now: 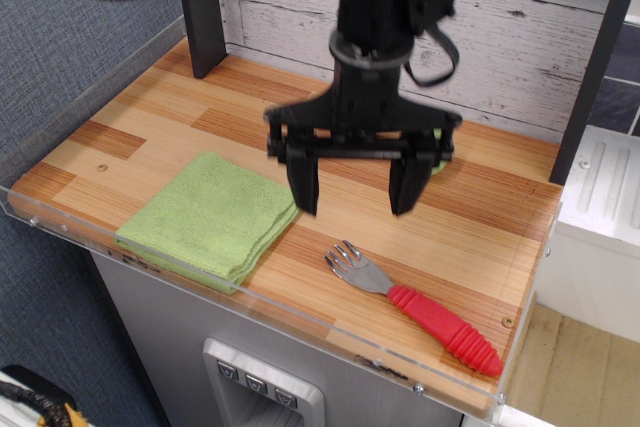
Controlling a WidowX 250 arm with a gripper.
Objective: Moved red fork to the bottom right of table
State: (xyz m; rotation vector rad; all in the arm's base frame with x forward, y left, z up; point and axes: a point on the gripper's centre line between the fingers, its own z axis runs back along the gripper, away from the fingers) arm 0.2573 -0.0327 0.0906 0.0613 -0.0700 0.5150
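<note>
The red fork (420, 307) lies flat on the table (200, 117) near the front right corner, silver head pointing left, red ribbed handle pointing toward the right front rim. My gripper (356, 193) hangs above the table, up and to the left of the fork, well clear of it. Its two black fingers (304, 185) are spread wide apart and hold nothing.
A folded green cloth (212, 215) lies at the front left. A small green object (437, 159) shows behind the gripper near the back wall. A clear acrylic rim (250, 302) runs along the front edge. A dark post (200, 7) stands at the back left.
</note>
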